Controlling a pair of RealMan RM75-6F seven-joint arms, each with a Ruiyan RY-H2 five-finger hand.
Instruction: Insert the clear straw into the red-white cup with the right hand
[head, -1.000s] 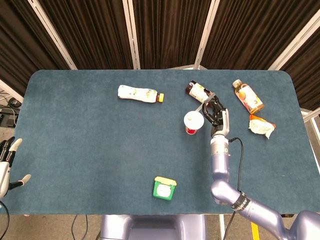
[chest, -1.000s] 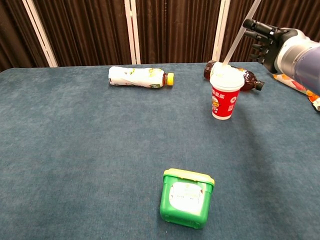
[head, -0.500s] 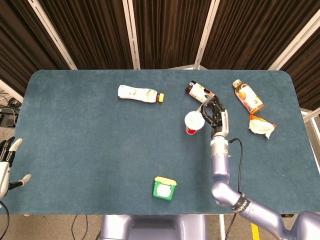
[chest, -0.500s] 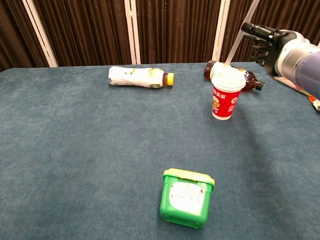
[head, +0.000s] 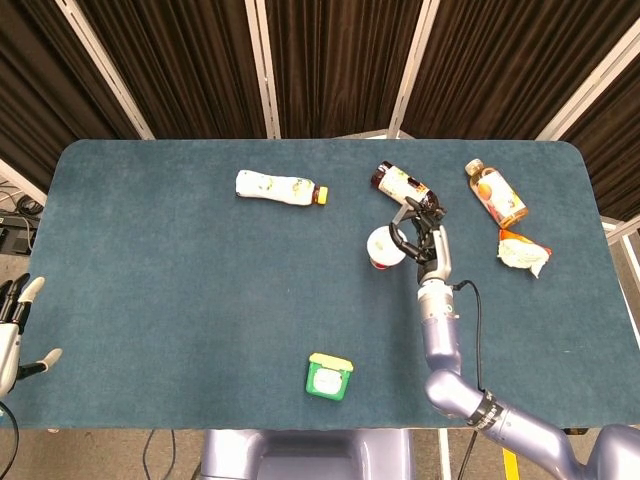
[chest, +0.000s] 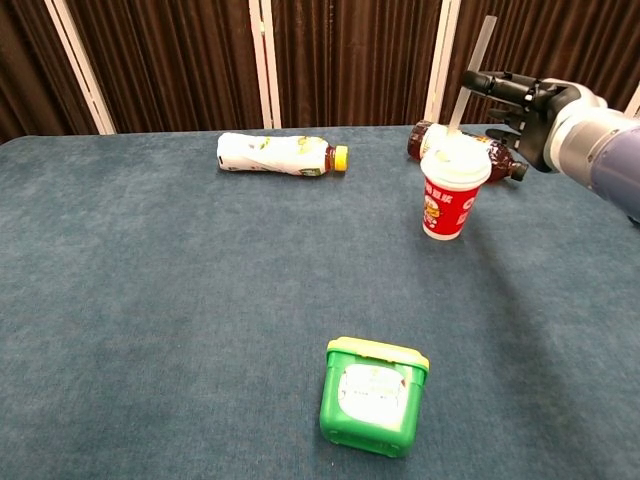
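The red-white cup with a white lid stands upright at the table's right middle, also seen from above in the head view. A clear straw rises steeply from the lid, leaning slightly right. Its lower end meets the lid; whether it passes through I cannot tell. My right hand pinches the straw partway up, just right of and above the cup, and shows in the head view beside the cup. My left hand hangs off the table's left edge, fingers apart and holding nothing.
A white bottle with a yellow cap lies at the back left. Behind the cup lies a dark bottle. An orange juice bottle and a snack packet lie at the right. A green container sits near the front.
My right hand has moved left and closer to the cup, tipping the straw more upright. The cup has shifted slightly left. The left hand is still.
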